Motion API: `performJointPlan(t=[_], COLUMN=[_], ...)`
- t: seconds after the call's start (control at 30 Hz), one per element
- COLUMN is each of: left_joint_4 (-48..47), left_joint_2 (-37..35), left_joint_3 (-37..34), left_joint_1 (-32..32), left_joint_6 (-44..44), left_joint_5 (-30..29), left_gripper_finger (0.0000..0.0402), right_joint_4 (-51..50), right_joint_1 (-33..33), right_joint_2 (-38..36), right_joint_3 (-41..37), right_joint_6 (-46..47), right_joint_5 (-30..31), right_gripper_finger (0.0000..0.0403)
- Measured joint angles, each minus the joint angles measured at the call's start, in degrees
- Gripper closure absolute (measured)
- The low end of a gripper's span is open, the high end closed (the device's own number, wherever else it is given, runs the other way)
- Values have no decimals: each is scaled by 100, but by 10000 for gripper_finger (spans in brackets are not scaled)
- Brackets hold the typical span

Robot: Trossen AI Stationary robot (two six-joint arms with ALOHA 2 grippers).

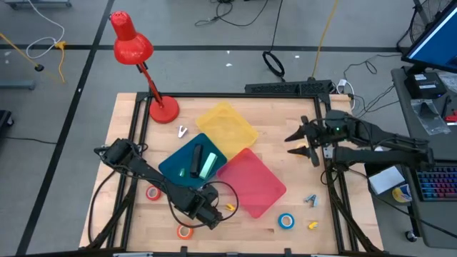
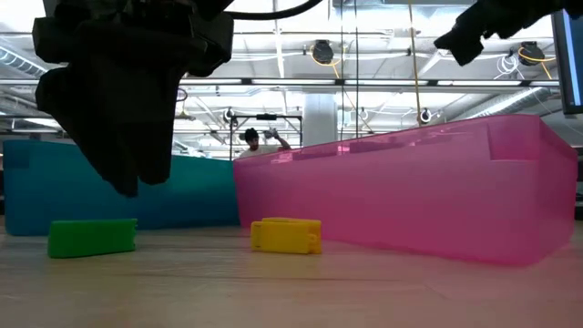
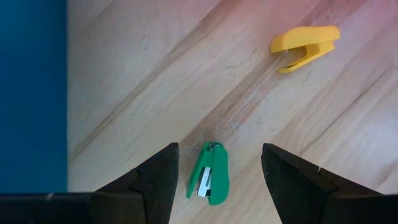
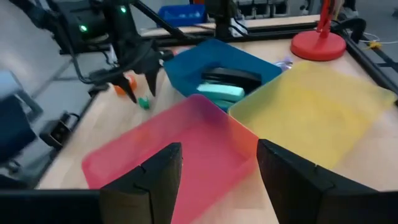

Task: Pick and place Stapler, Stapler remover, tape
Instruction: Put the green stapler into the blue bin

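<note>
left gripper spread wide, hanging over the green staple remover so my 2 fingers straddle it | it lies on the table just beside the blue tray | right gripper open, waiting apart

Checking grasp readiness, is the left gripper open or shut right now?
Open. The left gripper has its fingers spread either side of the green staple remover, not touching it.

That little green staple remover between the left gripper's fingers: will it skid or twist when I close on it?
The green staple remover looks small, hard plastic, probably light. It lies flat on smooth wood, so it may skid if one finger touches first. It sits askew between the left gripper's open fingers, so it could rotate as they close.
</note>
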Motion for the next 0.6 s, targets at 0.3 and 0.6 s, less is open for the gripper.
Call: performJointPlan(t=[0.3,0.6], left_joint_4=[-4,-162], left_joint_2=[0,0], left_joint_3=[-2,-2], left_joint_1=[4,1], left_joint_6=[1,6], left_joint_5=[0,61], left_gripper_finger=[174,174], right_joint_4=[1530,1600], right_joint_1=[-2,-2], right_joint_2=[-302,-604], right_joint_3=[-989,-1030], right_joint_6=[500,726], right_joint_5=[-17,-8], right_gripper_finger=[202,202])
